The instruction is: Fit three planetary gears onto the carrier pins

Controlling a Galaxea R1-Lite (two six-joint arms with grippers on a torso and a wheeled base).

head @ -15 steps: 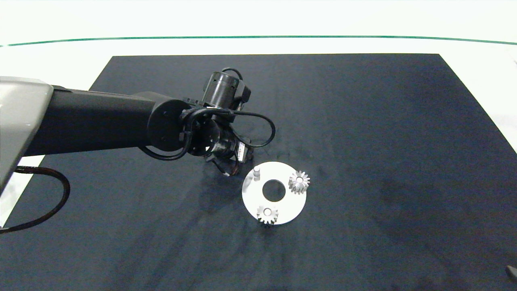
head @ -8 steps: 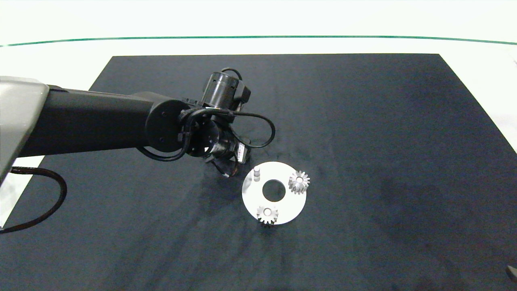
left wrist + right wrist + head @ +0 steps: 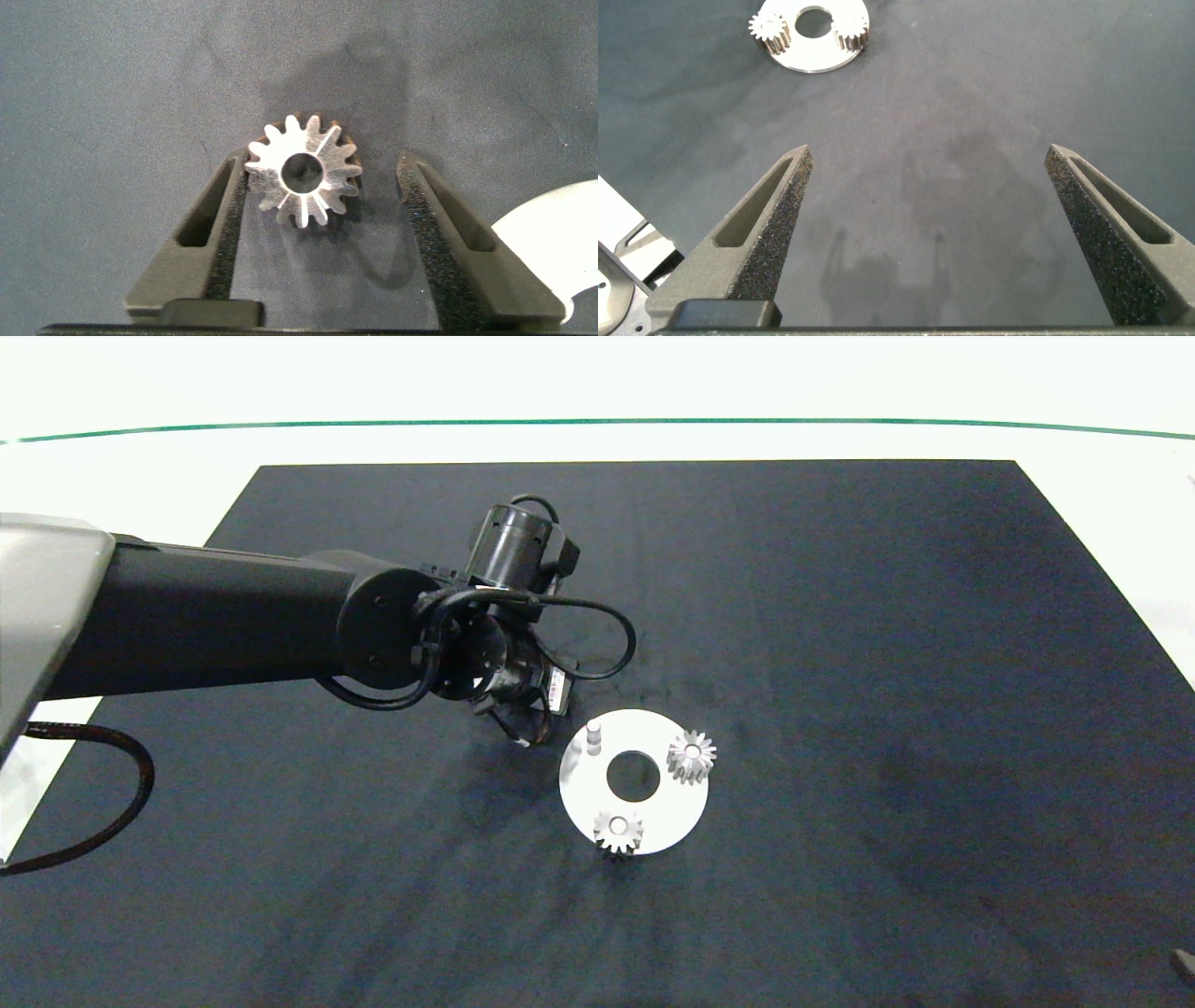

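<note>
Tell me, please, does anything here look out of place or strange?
Nothing looks damaged. One planetary gear is not on the white disc: it lies on the dark mat between the open fingers of the left gripper. One carrier pin stands bare.

You are looking at a left arm [image 3: 233,616] built as a thick matte-black tube, joining a pale grey housing [image 3: 42,607] at its base and a round black joint with small recessed screws at the wrist. Black cables [image 3: 597,635] are looping around that wrist beside a black cylindrical module, and another black cable [image 3: 103,803] is trailing below the housing. Both grippers are showing dark grey wedge-shaped fingers [image 3: 201,247] with slotted outer faces and coarse black foam pads [image 3: 780,229] lining the inner faces.
</note>
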